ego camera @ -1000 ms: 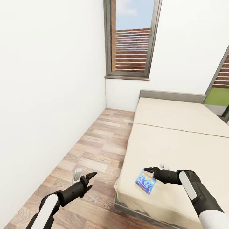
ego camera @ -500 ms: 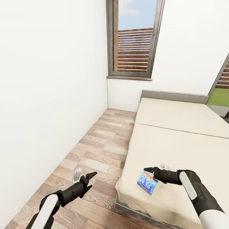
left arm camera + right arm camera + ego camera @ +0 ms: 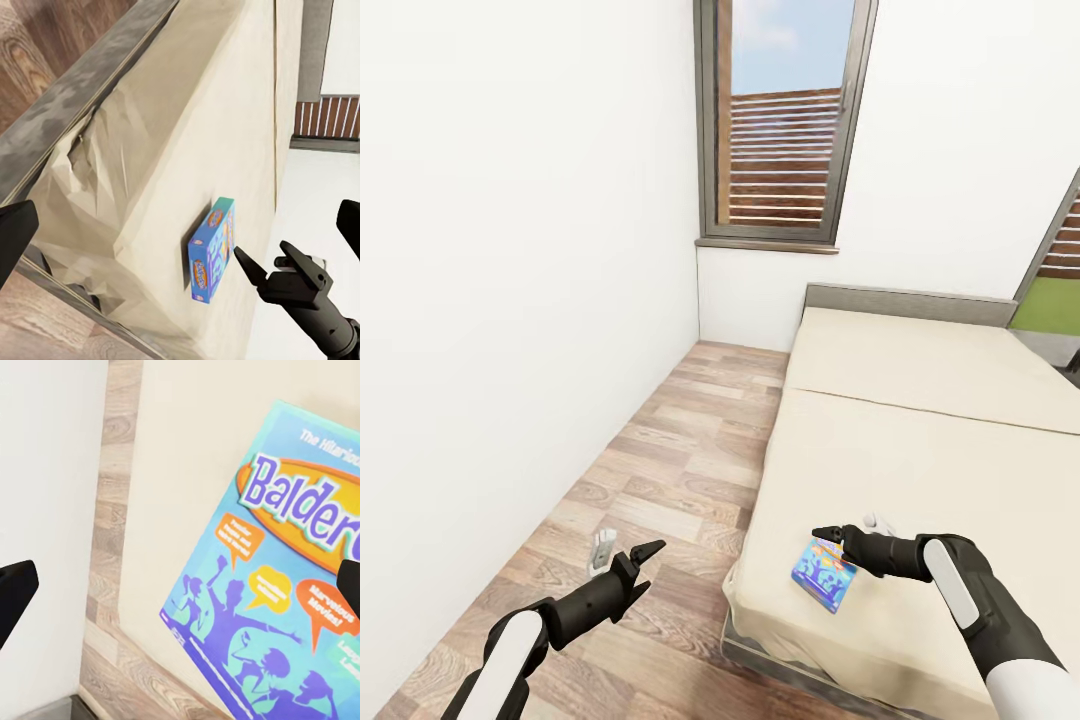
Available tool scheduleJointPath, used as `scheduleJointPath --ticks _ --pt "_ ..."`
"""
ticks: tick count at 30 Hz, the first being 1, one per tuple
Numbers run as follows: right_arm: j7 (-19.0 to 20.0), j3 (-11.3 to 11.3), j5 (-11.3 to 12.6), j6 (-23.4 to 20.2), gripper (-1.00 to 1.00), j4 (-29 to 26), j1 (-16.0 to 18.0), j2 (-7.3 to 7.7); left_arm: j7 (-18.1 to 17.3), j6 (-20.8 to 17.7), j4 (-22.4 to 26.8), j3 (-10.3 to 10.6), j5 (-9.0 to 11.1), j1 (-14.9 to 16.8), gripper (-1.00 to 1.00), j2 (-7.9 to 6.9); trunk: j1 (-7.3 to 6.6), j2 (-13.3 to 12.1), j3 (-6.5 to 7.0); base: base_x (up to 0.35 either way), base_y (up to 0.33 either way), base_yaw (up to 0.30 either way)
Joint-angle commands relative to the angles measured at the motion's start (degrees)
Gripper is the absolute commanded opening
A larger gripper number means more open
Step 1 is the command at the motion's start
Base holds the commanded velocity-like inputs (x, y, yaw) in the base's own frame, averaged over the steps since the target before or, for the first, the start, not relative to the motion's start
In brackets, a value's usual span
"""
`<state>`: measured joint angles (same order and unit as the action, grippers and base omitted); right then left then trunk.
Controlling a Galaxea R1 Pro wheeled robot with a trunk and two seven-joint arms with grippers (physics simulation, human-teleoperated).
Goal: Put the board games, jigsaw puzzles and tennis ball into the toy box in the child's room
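Observation:
A blue board game box (image 3: 823,572) with purple lettering lies flat on the cream bed (image 3: 920,420), near its front left corner. My right gripper (image 3: 845,528) hovers open just above the box's far edge, apart from it. In the right wrist view the box lid (image 3: 285,585) lies between and beyond the spread dark fingertips (image 3: 15,592). My left gripper (image 3: 628,550) hangs open over the wooden floor, left of the bed, with nothing in it. The left wrist view looks across at the box (image 3: 214,247) and the right gripper's finger beside it.
A strip of wooden floor (image 3: 670,450) runs between the white wall on the left and the bed's side. A tall window (image 3: 785,120) stands in the far wall above the grey headboard (image 3: 905,300). A second opening shows at the right edge.
The camera shifted slightly a second ago, sliding the room to the right in view. Since half a second ago both arms and the board game have stayed still.

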<state>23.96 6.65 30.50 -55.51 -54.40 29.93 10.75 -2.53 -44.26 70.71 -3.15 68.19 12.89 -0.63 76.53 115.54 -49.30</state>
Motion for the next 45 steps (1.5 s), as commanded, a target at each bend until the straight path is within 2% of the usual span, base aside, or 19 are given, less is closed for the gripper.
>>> scheduleJointPath --ticks 1,18,23,28,30,31,33,36,38,45 --pt "0.5 0.1 -0.4 -0.2 1.0 0.0 0.0 -0.02 -0.3 -0.3 0.0 -0.1 -0.2 0.0 1.0 0.01 -0.01 0.0 -0.05 0.0 0.0 0.002" --pt "0.5 0.5 -0.4 -0.4 1.0 -0.7 -0.2 0.12 -0.2 -0.3 0.0 -0.1 -0.2 0.0 1.0 0.01 -0.01 0.0 -0.05 0.0 0.0 0.0" --pt "0.5 0.7 -0.3 -1.8 1.0 -1.4 -0.4 0.59 -0.2 -0.3 0.0 -0.1 -0.2 0.0 1.0 0.01 -0.01 0.0 -0.05 0.0 0.0 0.0" --pt "0.4 2.3 -0.4 -4.3 1.0 -2.3 -0.5 1.32 -0.2 -0.3 0.0 -0.1 -0.2 0.0 1.0 0.01 -0.01 0.0 -0.05 0.0 0.0 0.0" --pt "0.4 4.2 -0.4 -4.5 1.0 -3.1 -0.6 1.82 -0.1 -0.3 0.0 -0.1 -0.2 0.0 1.0 0.01 -0.01 0.0 -0.05 0.0 0.0 0.0" --pt "0.4 4.2 -0.4 -4.5 1.0 -3.1 -0.6 1.82 -0.1 -0.3 0.0 -0.1 -0.2 0.0 1.0 0.01 -0.01 0.0 -0.05 0.0 0.0 0.0" --pt "0.2 6.3 -0.5 -4.5 1.0 -3.8 -0.7 2.05 -0.1 -0.3 0.0 -0.1 -0.3 0.0 1.0 0.01 -0.01 0.0 -0.05 0.0 0.0 0.0" --pt "0.1 7.2 -0.6 -4.5 1.0 -4.0 -0.7 2.09 -0.1 -0.3 0.0 -0.1 -0.3 0.0 1.0 0.01 -0.01 0.0 -0.05 0.0 0.0 0.0" --pt "-0.4 8.8 -0.7 -4.5 1.0 -4.1 -0.7 2.17 -0.1 -0.3 0.0 -0.1 -0.3 0.0 1.0 0.01 -0.01 0.0 -0.05 0.0 0.0 0.0" --pt "-2.2 10.6 -0.8 -4.5 1.0 -4.5 -0.7 2.36 -0.1 -0.3 0.0 -0.1 -0.3 0.0 1.0 0.01 -0.01 0.0 -0.05 0.0 0.0 0.0"
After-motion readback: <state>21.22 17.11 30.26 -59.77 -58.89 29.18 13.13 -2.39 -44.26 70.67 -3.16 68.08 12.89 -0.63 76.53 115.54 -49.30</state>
